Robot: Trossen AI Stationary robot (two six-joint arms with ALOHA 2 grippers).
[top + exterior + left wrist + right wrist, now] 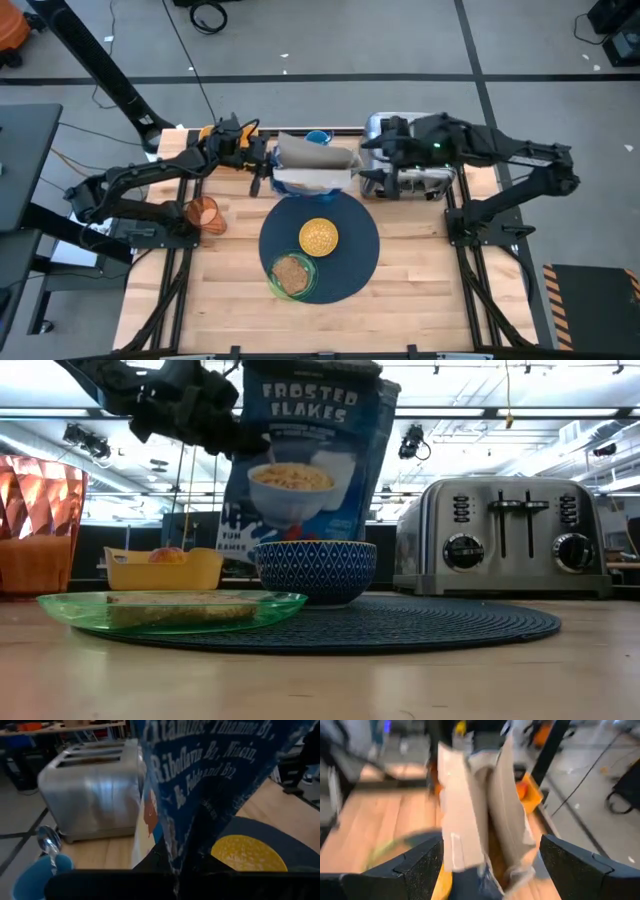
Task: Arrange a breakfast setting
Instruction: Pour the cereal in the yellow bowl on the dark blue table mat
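My left gripper (pixel 258 165) is shut on a blue Frosted Flakes cereal bag (pixel 310 450), which stands upright in the air over the far edge of the dark round mat (pixel 355 262). On the mat sit the bowl (pixel 318 237), filled with yellow cereal, and the green plate with toast (pixel 290 275). The orange tumbler (pixel 205 213) stands left of the mat. The blue cup (pixel 35 877), with the spoon (pixel 50 845) in it, stands behind the bag. A red apple (pixel 166 554) lies in the yellow tray. My right gripper (pixel 490 870) is open above the toaster, facing the bag's open top. My left gripper pinches the bag's side edge (pixel 175 855) between its shut fingers, up near the top left corner (pixel 232 440) as the low view shows it. The fingers come at it about level from the table's left. The bag hangs upright; the bowl hides its bottom.
The silver four-slot toaster (pixel 510 535) stands at the back right, under my right arm. The yellow tray (pixel 165 570) sits at the back left. Bare wood lies along the near edge and to the right of the mat.
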